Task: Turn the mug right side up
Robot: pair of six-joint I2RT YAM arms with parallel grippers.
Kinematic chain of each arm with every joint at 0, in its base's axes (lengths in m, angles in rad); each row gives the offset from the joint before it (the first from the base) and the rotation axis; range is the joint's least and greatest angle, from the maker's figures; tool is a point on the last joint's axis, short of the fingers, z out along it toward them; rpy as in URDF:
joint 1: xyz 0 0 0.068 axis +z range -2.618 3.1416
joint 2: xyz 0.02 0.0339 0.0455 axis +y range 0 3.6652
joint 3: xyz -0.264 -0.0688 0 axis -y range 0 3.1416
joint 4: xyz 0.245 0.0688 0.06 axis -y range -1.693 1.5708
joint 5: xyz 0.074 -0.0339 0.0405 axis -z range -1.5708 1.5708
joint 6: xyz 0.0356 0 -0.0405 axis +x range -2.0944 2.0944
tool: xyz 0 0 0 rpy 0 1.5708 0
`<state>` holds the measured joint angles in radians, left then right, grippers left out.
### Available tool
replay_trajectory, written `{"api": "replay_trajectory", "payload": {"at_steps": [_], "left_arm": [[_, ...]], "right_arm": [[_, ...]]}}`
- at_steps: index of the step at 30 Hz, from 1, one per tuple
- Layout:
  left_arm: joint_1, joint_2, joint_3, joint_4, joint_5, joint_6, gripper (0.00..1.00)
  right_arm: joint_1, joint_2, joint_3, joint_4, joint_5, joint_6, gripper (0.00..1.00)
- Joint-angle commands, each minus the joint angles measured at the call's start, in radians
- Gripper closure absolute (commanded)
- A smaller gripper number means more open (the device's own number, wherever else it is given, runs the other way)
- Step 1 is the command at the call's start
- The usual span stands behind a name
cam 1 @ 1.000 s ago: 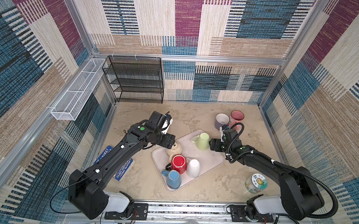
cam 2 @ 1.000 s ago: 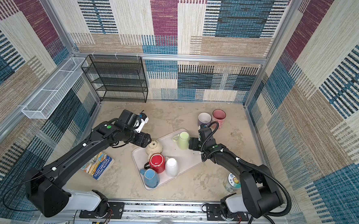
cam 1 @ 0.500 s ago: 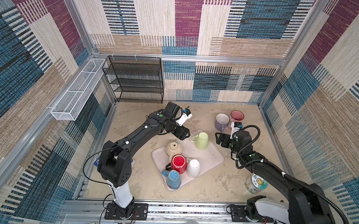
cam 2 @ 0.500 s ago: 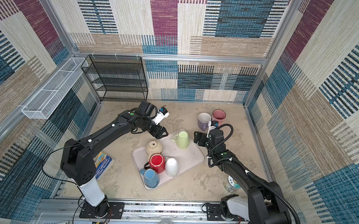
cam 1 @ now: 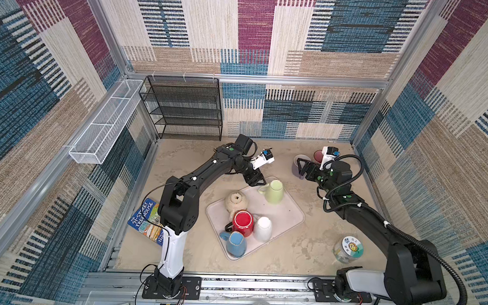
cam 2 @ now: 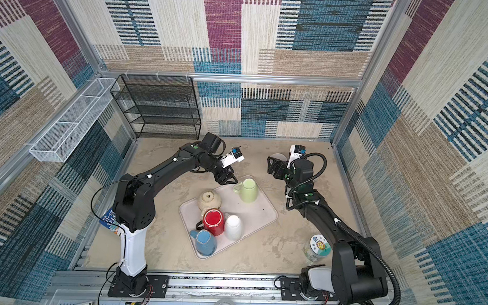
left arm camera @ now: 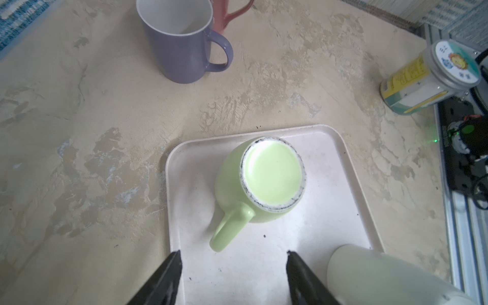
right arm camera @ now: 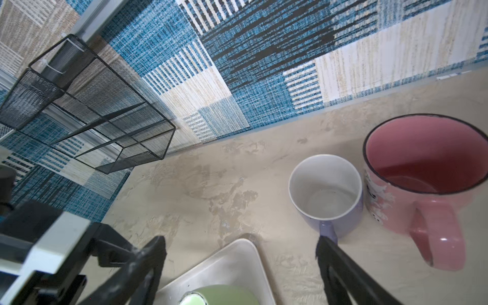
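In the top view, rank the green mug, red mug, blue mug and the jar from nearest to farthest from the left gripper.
1. green mug: right beside the left gripper, at the far corner of the tray.
2. red mug: middle of the tray.
3. blue mug: tray's near end.
4. jar: off the tray, on the right side.

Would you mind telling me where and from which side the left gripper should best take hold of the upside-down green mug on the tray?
Probably its handle. The green mug stands base-up on the tray, and the handle juts straight toward the open left gripper, so coming in from that side lets the jaws close across the loop.
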<state>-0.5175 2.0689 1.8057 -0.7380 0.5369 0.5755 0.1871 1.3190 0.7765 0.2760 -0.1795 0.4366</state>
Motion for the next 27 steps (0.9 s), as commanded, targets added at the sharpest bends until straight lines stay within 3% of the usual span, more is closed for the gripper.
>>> {"api": "replay_trajectory", "payload": {"at_steps": [1, 11, 21, 27], "left_arm": [[-0.001, 0.037, 0.031, -0.077, 0.024, 0.114, 0.47], [-0.050, 0.085, 0.041, -0.077, -0.018, 0.182, 0.50], [-0.089, 0.109, 0.047, -0.076, -0.068, 0.189, 0.54], [-0.102, 0.072, -0.027, -0.004, -0.102, 0.184, 0.48]], "right_arm": [[-0.006, -0.018, -0.032, 0.074, -0.055, 0.014, 0.09], [-0.011, -0.113, -0.138, 0.059, -0.043, 0.020, 0.09], [-0.043, -0.242, -0.300, 0.016, -0.123, 0.042, 0.09], [-0.043, -0.318, -0.365, -0.054, -0.196, 0.042, 0.09]]}}
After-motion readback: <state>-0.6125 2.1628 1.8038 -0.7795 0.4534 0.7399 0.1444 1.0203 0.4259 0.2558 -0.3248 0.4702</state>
